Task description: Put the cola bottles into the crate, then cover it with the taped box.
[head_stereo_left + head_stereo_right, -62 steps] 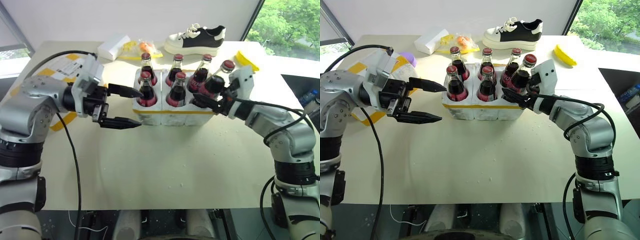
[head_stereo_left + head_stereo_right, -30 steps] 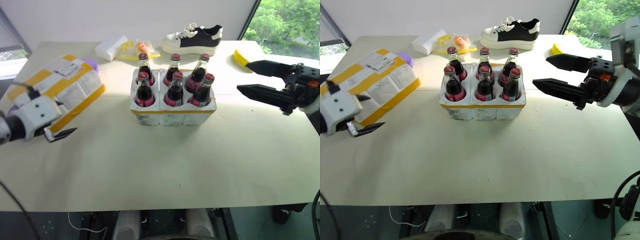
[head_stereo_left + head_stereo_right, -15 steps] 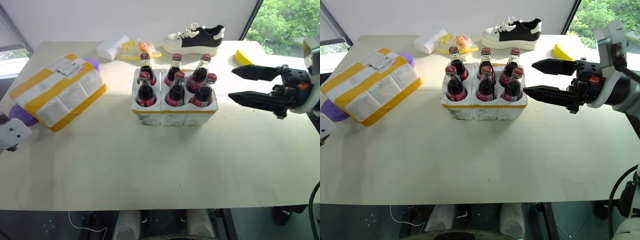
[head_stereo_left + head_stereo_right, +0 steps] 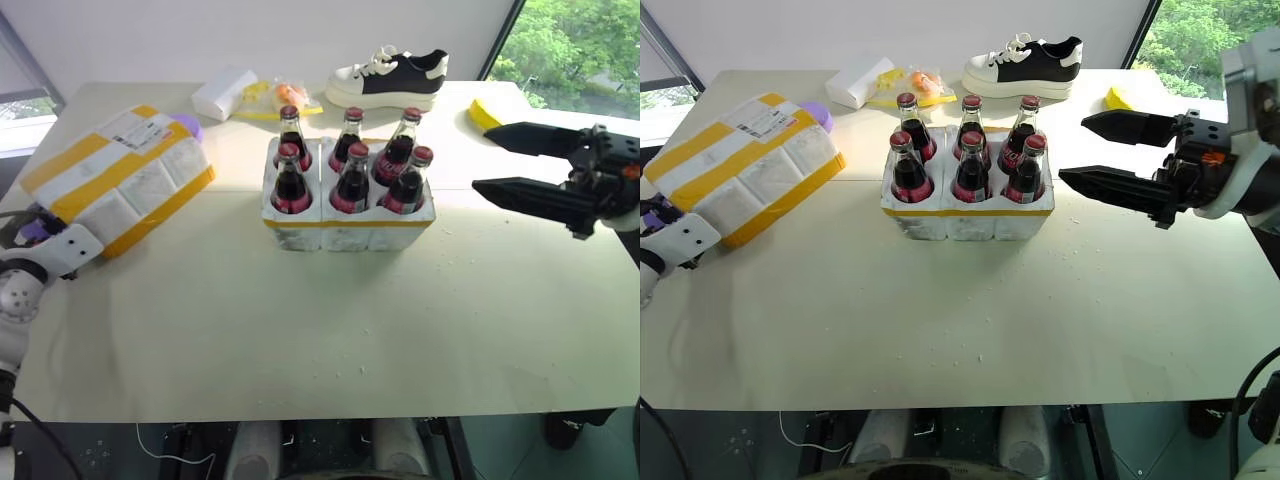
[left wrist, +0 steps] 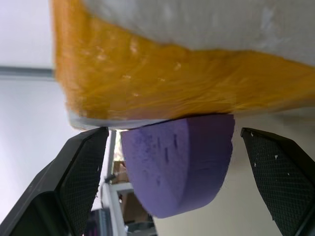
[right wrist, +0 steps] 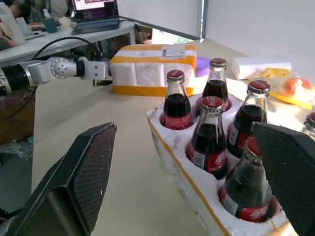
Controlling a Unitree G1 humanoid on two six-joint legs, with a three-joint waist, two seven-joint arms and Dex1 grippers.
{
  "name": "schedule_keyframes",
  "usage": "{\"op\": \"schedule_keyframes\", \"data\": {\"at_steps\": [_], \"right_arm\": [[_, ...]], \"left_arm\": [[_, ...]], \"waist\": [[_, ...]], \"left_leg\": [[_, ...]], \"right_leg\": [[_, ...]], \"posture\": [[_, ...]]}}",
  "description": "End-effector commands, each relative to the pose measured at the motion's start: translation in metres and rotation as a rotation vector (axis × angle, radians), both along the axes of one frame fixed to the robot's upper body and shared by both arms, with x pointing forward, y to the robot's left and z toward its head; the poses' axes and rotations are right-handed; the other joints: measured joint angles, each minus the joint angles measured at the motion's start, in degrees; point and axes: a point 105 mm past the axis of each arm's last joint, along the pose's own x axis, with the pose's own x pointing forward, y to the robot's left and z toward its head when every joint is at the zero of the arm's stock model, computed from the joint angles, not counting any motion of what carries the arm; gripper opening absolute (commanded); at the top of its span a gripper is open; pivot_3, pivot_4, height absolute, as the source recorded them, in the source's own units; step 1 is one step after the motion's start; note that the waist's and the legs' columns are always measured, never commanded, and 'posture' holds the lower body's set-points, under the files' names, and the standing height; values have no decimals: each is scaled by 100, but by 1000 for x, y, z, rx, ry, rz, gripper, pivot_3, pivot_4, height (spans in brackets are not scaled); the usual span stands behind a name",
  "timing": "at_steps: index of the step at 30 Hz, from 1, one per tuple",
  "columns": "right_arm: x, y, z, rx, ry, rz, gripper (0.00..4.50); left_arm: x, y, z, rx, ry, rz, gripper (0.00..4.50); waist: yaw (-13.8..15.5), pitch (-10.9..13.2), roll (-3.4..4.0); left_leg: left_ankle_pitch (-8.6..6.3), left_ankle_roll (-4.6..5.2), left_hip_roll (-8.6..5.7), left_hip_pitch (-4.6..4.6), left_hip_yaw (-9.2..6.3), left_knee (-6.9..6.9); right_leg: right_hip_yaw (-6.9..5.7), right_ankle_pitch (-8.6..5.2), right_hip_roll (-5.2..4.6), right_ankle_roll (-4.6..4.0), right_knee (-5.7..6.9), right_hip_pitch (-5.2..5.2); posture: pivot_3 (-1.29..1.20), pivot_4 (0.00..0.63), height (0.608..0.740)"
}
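Several cola bottles (image 4: pixel 350 180) with red caps stand upright in the holes of the white foam crate (image 4: pixel 345 230), mid-table. The taped box (image 4: pixel 120 175), white with yellow stripes and a shipping label, lies tilted at the left on a purple disc (image 5: pixel 179 162). My left gripper (image 5: pixel 172 132) is at the box's near-left end. It is open, one finger on each side of the disc and just under the box's yellow edge. My right gripper (image 4: pixel 488 158) hovers open and empty to the right of the crate, pointing at the bottles.
Along the far edge lie a black-and-white shoe (image 4: pixel 390 78), a small white packet (image 4: pixel 225 92), a bag with orange contents (image 4: pixel 282 95) and a yellow object (image 4: pixel 485 114). The table's left edge runs close beside the taped box.
The right gripper let go of the last bottle, which now stands in the crate, and pulled back to the right. The left gripper left the crate and swung down to the taped box's near-left end.
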Motion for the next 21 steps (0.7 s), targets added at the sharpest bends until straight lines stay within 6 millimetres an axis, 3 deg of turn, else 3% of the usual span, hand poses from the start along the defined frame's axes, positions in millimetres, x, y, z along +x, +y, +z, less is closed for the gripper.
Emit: {"op": "schedule_keyframes", "data": {"at_steps": [1, 6, 10, 15, 16, 18, 21], "right_arm": [[-8, -4, 12, -16, -61, -29, 4480], [-9, -6, 11, -14, -61, -42, 4480], [-10, -4, 9, -10, -61, -41, 4500], [-7, -5, 8, -11, -65, -49, 4500], [-6, -6, 8, -11, -66, -54, 4500], [-5, -8, 8, -13, -67, -62, 4500], [-1, -15, 4, -14, -29, -81, 4500]], "left_arm": [[6, 7, 4, 7, -36, 41, 4500], [13, 7, 3, 6, -32, 39, 4500], [20, 4, 9, 29, -39, 14, 3247], [21, 9, 18, 42, -63, 34, 753], [21, 10, 20, 47, -71, 36, 519], [22, 10, 26, 60, -85, 35, 495], [29, 3, 60, 91, -164, -1, 495]], "waist": [[0, -1, -4], [8, -2, -5], [13, -4, -8], [16, -6, -10], [13, -6, -9], [9, -6, -10], [18, -5, -12]], "left_leg": [[1, 0, 0, 1, 1, 0], [0, 1, 0, 3, 0, 2], [1, 1, 0, 3, 0, 4], [0, 2, -1, 4, -2, 9], [0, 2, -2, 5, -2, 9], [0, 1, -1, 5, -2, 9], [1, 1, -1, 4, -2, 9]], "right_leg": [[0, 0, 0, 0, 1, 1], [0, 0, 1, 0, 1, 4], [0, 0, 0, 0, 2, 4], [0, 0, -2, 0, 6, 7], [0, 0, -2, 0, 6, 7], [0, 0, -2, 1, 7, 7], [0, 0, 0, 1, 8, 7]], "posture": [[0, 150, 740], [0, 150, 740], [0, 150, 740], [0, 150, 740], [0, 150, 740], [0, 150, 740], [0, 150, 740]]}}
